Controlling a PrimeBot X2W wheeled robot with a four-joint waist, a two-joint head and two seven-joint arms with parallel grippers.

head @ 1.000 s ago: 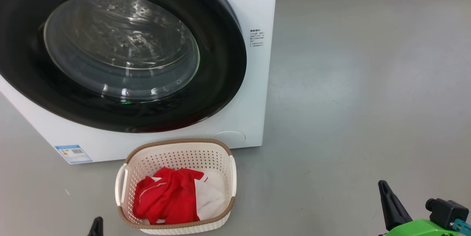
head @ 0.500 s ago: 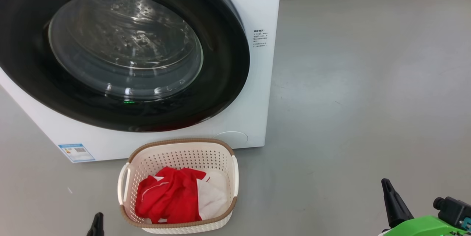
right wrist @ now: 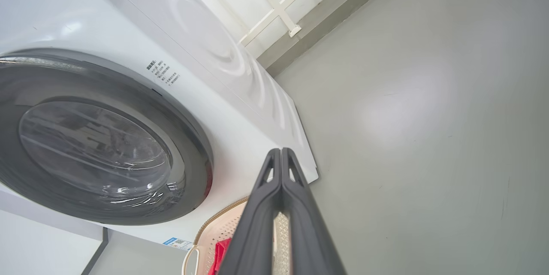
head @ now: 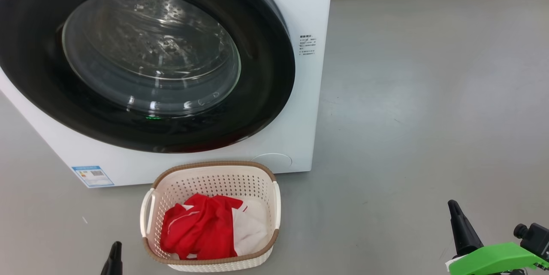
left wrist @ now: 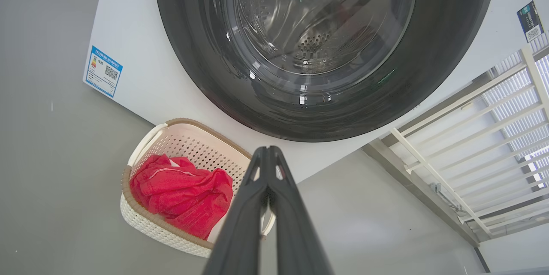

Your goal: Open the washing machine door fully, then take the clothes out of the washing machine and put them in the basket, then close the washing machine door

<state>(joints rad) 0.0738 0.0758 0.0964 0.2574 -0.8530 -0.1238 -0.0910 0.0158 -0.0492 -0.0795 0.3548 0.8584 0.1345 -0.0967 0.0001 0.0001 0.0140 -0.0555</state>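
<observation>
The door [head: 146, 60] lies flat against the machine [head: 300, 116], and the clothes [head: 201, 232] sit in the basket [head: 214, 164] just in front of it. The left gripper [left wrist: 269, 151] and the right gripper [right wrist: 281, 151] are each pressed together, empty. If the door is not clicked home, it may swing open and hit the basket.

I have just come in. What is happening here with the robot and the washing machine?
A two-armed robot is doing a laundry job, and it looks nearly finished. The red and white clothes lie in the basket, which stands on the floor in front of the washing machine. The washing machine door looks closed against the white front. Neither gripper holds anything: the left gripper and the right gripper are both shut, empty, and apart from machine and basket.
</observation>
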